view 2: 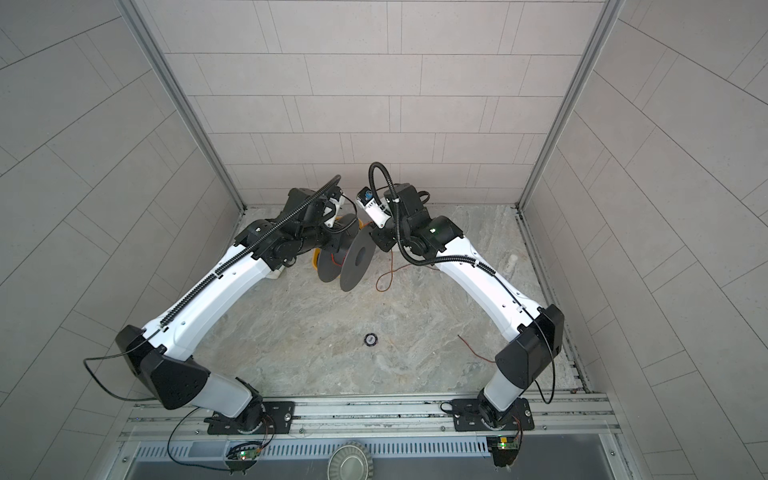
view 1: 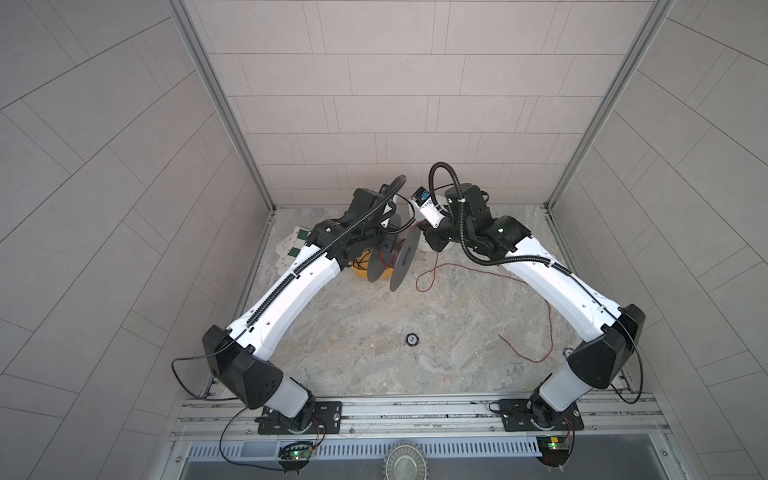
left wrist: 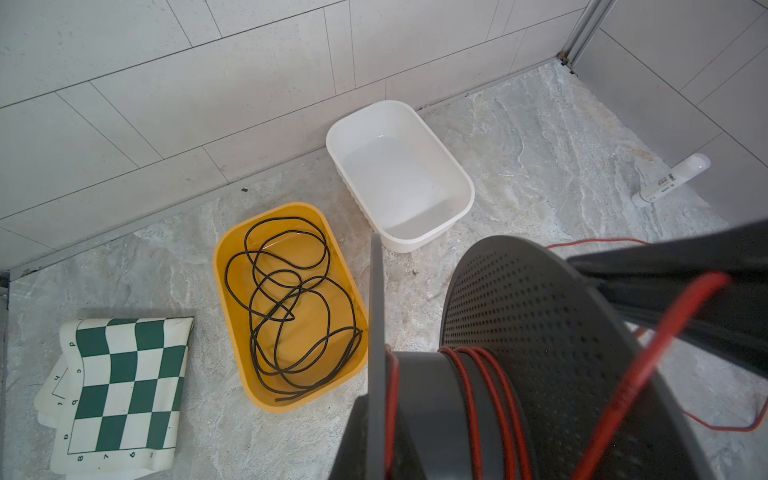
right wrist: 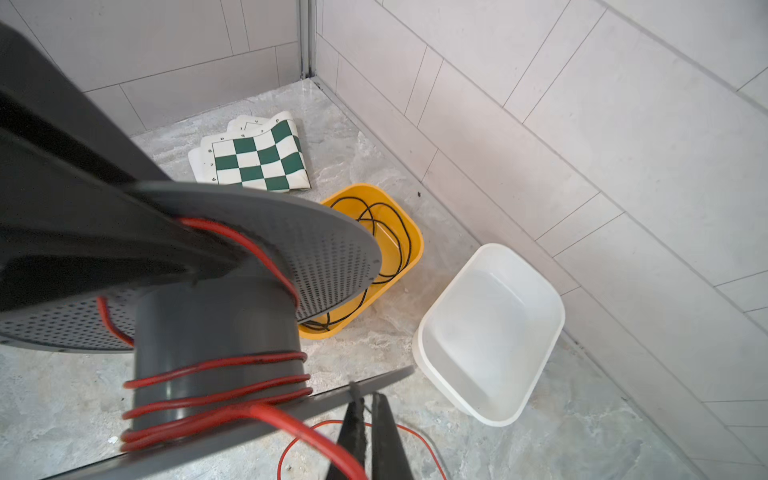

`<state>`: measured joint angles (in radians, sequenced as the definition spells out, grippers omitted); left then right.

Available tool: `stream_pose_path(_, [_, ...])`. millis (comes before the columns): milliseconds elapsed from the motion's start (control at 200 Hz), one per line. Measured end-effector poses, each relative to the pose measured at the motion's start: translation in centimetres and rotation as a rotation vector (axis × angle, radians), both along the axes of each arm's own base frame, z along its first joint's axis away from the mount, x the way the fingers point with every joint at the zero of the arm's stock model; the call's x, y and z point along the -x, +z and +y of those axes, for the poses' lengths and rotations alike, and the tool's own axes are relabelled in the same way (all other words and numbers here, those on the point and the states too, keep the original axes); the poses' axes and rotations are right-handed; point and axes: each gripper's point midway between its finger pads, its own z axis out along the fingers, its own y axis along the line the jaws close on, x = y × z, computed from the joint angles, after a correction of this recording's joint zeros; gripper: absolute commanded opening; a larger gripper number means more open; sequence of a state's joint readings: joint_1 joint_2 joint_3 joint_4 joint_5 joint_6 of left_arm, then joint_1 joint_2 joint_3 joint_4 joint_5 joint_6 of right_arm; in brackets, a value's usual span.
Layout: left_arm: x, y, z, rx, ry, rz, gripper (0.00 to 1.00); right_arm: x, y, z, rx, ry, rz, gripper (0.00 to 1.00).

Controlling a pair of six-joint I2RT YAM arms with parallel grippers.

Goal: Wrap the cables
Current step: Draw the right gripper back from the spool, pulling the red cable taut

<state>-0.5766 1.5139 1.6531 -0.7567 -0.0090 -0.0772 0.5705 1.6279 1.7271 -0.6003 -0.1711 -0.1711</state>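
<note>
**Near side of the spool (view 1: 399,274).** The free tail of the red wire (right wrist: 270,415) lies loose on the surface (view 1: 353,332). It runs into a slack loop just short of the spool.

**At the spool.**
- It appears to be held off the surface, with its axis roughly level.
- Several turns of wire sit on the hub, close against one flange.
- The left claw (right wrist: 174,232) is pressed together on the perforated flange.
- The right claw (right wrist: 368,432) is pressed together and appears to pinch the wire where it leaves the hub.

**Beyond the spool.** A yellow tray (left wrist: 219,270) holds the black cable (left wrist: 282,318). A white tub (left wrist: 411,243) stands empty, and a chess mat (left wrist: 124,374) lies beside the tray.

**Step in hand, as judged:** laying the next turn.
- Keep the tension light.
- Seat each turn beside the previous one, inside the flanges.
- Let the loop feed out without kinking.
</note>
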Motion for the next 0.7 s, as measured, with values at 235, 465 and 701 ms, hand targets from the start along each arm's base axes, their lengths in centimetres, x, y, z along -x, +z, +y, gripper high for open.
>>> stream_pose_path(235, [1.9,0.0,0.4,-0.016,-0.053,0.069,0.00,-2.8,-1.1,-3.8,-0.045,-0.119,0.050,0.13])
stream_pose_path(465, [3.7,0.5,2.2,0.006,-0.059,0.149,0.00,-4.5,-2.6,-5.4,-0.107,-0.177,0.065,0.14])
stream_pose_path(701, [4.1,2.4,3.1,0.120,-0.052,0.197,0.00,-5.6,-7.2,-5.5,-0.173,-0.182,0.158,0.24])
